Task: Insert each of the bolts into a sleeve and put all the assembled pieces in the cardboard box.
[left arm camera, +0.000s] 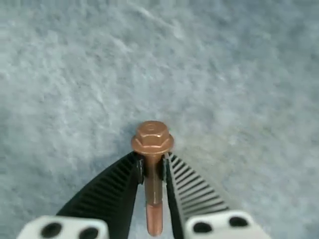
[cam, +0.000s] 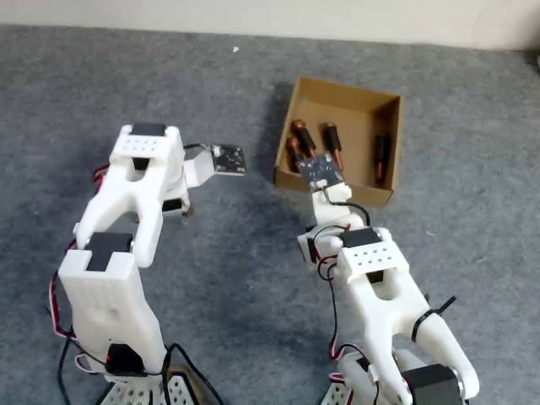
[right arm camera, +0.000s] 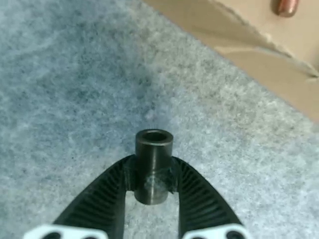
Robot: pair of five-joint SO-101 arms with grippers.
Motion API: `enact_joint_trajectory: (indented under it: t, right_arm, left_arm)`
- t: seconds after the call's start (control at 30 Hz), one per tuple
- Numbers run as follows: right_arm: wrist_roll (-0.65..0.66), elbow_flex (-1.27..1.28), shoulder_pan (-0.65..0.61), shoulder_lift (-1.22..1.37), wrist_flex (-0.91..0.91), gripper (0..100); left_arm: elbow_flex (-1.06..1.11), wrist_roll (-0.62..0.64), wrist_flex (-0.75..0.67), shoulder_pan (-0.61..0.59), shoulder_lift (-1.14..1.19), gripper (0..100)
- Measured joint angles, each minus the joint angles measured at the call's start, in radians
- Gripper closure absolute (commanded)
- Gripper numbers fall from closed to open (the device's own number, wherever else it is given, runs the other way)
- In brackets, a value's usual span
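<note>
Over grey carpet [left arm camera: 75, 64], the bolt [left arm camera: 152, 142] is clamped by its shank in the left gripper [left arm camera: 152, 164], head outward. The right gripper [right arm camera: 153, 168] grips the sleeve [right arm camera: 154, 149], bore exposed, near the box [right arm camera: 259, 69] edge. Assembled pieces [cam: 333, 145] lie inside the box. Open carpet separates the arms.

Likely a robotics lab. 2 white arms [cam: 126, 211] with loose wiring [cam: 332, 314] stand here. Grey felt worktop [cam: 240, 278] lies beneath the left end effector [left arm camera: 153, 160], with a plain wall [cam: 337, 15] beyond.

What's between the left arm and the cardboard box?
Only bare grey carpet, seen in the high view, separates the left arm from the box.
</note>
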Motion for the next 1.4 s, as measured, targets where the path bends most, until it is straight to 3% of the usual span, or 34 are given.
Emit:
enact_joint_trajectory:
  t: [0.23, 0.6, 1.07, 1.27, 1.4]
  right_arm:
    - [0.0, 0.064, 0.0, -0.14, 0.02, 99.4]
    - [-0.006, 0.269, 0.0, -0.589, 0.02, 99.4]
    - [-0.008, 0.307, 0.0, -0.729, 0.021, 99.4]
    - [-0.164, 0.307, 0.0, -0.729, 0.021, 99.4]
    - [-0.201, 0.307, 0.0, -0.729, 0.021, 99.4]
  left_arm:
    - [-0.121, 0.129, 0.242, 0.002, -0.023, 97]
    - [-0.011, 0.413, 0.273, 0.006, -0.394, 96]
    - [0.255, 0.984, 0.097, 0.163, -0.832, 97]
    - [0.374, 1.152, -0.06, 0.163, -0.965, 97]
    - [0.485, 1.223, -0.161, 0.164, -1.04, 97]
